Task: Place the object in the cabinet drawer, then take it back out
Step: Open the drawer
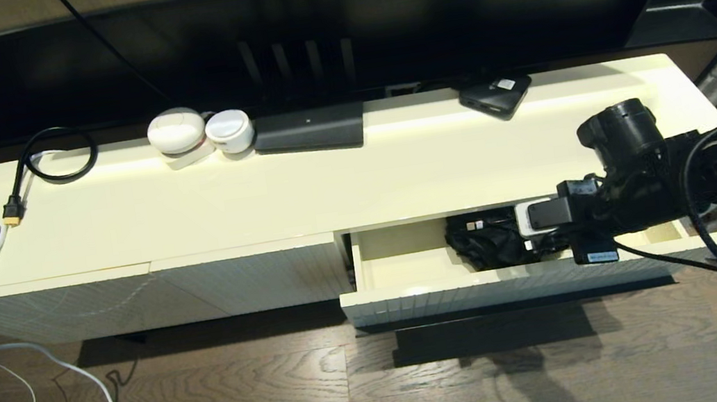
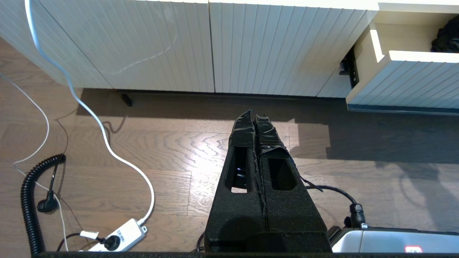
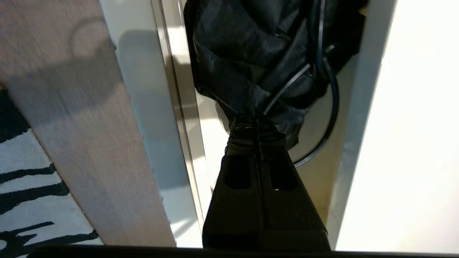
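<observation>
The cabinet drawer (image 1: 410,271) stands pulled out, holding a crumpled black cloth bag (image 3: 251,53) with cables. The right gripper (image 3: 255,120) pinches the bag's edge inside the drawer. The left gripper (image 2: 254,116) hangs closed and empty over the floor.

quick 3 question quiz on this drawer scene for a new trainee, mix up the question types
1. True or false: the cabinet drawer is pulled open.
2. Which claw is inside the drawer? A) left claw B) right claw C) both
3. Fill in: the right claw is shut on the edge of the black ____ lying in the drawer.

Key:
1. True; its cream inside shows in the head view.
2. B; the left claw hangs shut over the wood floor, clear of the cabinet.
3. pouch, a soft dark fabric bundle with a cable beside it.
</observation>
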